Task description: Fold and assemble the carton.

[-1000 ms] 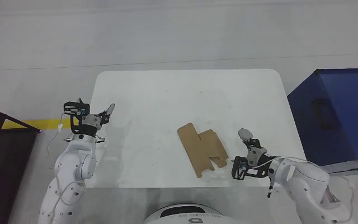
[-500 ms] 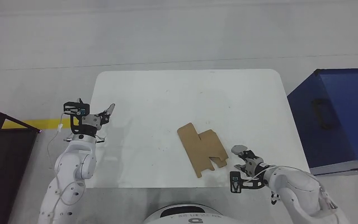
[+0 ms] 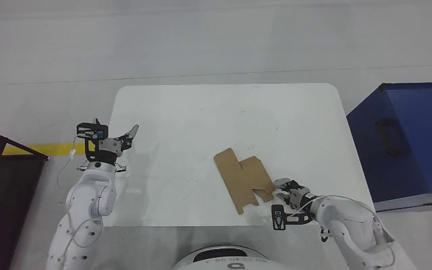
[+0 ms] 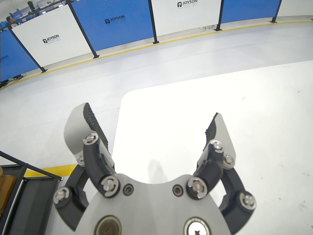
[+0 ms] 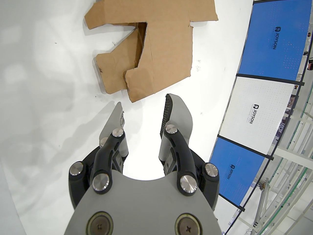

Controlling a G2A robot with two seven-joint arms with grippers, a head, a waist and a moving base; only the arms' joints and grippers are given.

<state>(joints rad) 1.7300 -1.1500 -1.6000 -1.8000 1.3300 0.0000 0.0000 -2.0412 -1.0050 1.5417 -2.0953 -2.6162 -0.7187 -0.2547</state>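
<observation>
Just off carton (image 5: 156,37) edge, right tool (image 5: 144,100)

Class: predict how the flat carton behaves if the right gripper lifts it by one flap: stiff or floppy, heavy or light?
The carton looks thin, so probably light. Its creases and cut flaps suggest it would hinge and sag, not stay rigid. Flat on the smooth table, it may slide if nudged.

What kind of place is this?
Probably a robot test cell in an industrial hall: blue and white partition panels, a yellow floor line, and one white table bearing a flat carton.
</observation>
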